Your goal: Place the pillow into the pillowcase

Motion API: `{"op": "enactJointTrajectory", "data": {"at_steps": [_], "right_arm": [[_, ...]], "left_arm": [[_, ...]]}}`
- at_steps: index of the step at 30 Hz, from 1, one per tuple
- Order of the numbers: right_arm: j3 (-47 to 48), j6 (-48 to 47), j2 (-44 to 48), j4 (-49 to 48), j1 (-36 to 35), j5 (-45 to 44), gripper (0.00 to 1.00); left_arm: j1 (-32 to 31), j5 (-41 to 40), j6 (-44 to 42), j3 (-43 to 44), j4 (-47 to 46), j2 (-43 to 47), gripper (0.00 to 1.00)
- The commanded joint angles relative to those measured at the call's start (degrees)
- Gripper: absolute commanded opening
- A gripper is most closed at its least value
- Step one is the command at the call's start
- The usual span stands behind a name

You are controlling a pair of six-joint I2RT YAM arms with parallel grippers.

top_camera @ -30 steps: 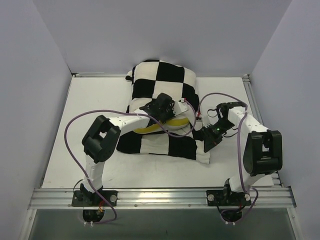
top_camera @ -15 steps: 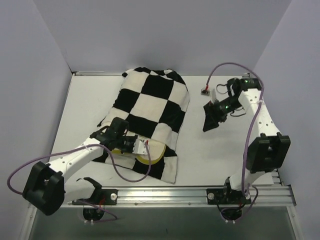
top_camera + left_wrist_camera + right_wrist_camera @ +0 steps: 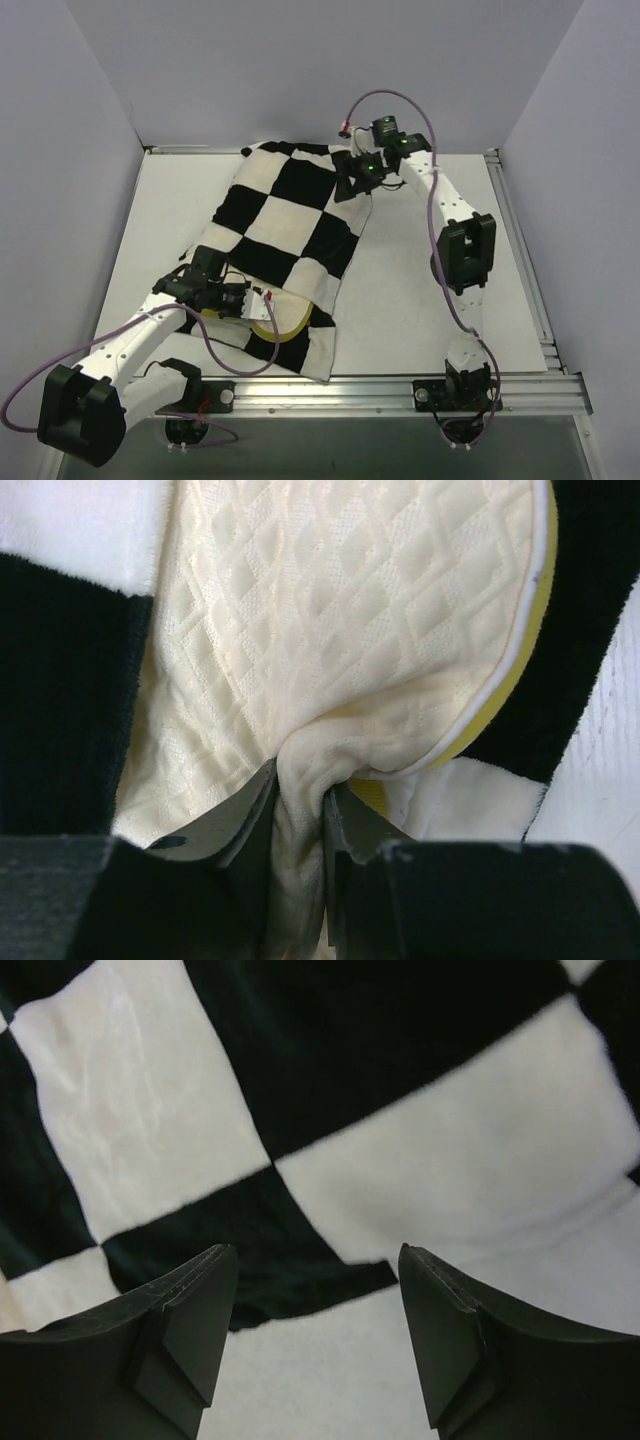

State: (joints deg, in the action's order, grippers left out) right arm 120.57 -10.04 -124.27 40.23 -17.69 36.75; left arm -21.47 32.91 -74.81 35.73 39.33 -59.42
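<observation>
pillow [image 3: 340, 610] mostly inside pillowcase [image 3: 300, 210], we see one corner out | left hand [image 3: 300, 790] grasps pillow | right hand [image 3: 315, 1260] released above pillowcase | final tucking left

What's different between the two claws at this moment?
The left gripper is shut, pinching a fold of the cream quilted pillow; the right gripper is open and holds nothing. The left works at the near end of the checkered pillowcase, where the pillow's yellow edge shows; the right is over its far end. Both are dark two-finger grippers.
</observation>
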Motion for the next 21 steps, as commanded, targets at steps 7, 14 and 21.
{"op": "enactJointTrajectory", "data": {"at_steps": [7, 14, 21], "right_arm": [[0.6, -1.3, -14.5, 0.3, -10.2, -21.1, 0.35], [-27.1, -3.3, -2.2, 8.8, -14.1, -10.8, 0.22], [-41.0, -3.1, 8.9, 11.0, -20.5, 2.7, 0.2]], "left_arm": [[4.8, -3.7, 5.8, 0.6, 1.0, 3.0, 0.25], [7.8, -6.1, 11.8, -2.4, -16.6, -2.2, 0.23], [6.1, -7.0, 19.3, 5.6, -29.1, -16.8, 0.33]]}}
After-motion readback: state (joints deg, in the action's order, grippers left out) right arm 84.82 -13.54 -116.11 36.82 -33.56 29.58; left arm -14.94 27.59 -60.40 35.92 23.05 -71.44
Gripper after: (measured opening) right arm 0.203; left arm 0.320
